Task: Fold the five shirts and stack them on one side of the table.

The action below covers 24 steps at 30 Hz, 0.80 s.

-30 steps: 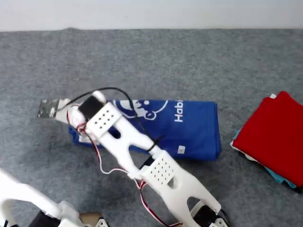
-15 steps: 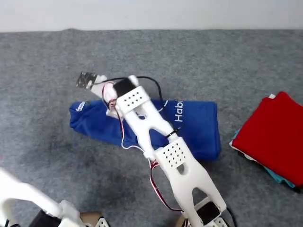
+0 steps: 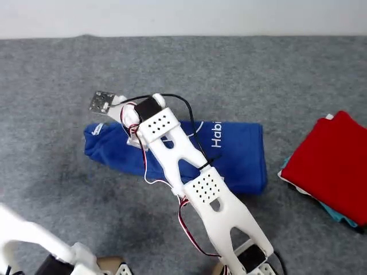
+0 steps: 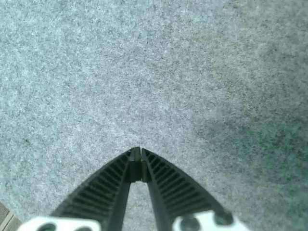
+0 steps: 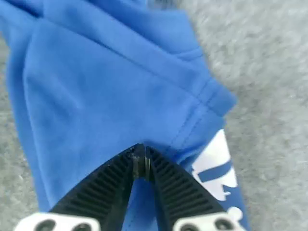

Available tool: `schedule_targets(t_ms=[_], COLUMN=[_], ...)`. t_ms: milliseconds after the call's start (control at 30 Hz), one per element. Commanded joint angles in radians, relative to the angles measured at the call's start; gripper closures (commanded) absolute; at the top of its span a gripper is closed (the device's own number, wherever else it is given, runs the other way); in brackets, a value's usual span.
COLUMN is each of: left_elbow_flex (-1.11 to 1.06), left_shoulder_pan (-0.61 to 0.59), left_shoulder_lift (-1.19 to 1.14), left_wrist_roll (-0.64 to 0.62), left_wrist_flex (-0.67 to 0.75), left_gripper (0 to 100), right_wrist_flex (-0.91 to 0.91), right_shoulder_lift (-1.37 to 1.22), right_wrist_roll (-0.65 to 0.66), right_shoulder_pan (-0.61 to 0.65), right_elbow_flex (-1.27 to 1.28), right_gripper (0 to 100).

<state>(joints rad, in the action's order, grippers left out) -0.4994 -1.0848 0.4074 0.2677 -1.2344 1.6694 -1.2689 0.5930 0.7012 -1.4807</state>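
Blue shirt (image 3: 235, 154) with white print: folded into a long band, lying flat across the middle of the table (image 3: 258, 74), its left end rumpled. Red shirt (image 3: 330, 163): folded, lying at the table's right edge on top of a teal shirt (image 3: 339, 217), whose edge shows beneath.

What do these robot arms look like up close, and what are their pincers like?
The right arm and left arm are white shells. The right arm's plates carry grids of small holes, and red, white and black wires loop alongside it. The left gripper and right gripper each have two black tapering fingers with ribbed inner faces on white bases.
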Motion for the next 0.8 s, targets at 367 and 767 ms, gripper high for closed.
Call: schedule_targets(t_ms=[367, 767], left_elbow_flex=[0.004, 0.004], left_shoulder_pan=[0.005, 0.005], left_shoulder_lift=[0.025, 0.025], left_wrist_roll=[0.009, 0.009], left_wrist_flex=[0.021, 0.021], left_gripper=[99, 99], right_wrist_flex=[0.111, 0.127], right_shoulder_lift=[-0.018, 0.05], right_wrist_roll=[0.002, -0.018], right_shoulder_pan=[0.16, 0.062], right_elbow_flex=[-0.115, -0.193], right_gripper=[98.8, 98.8])
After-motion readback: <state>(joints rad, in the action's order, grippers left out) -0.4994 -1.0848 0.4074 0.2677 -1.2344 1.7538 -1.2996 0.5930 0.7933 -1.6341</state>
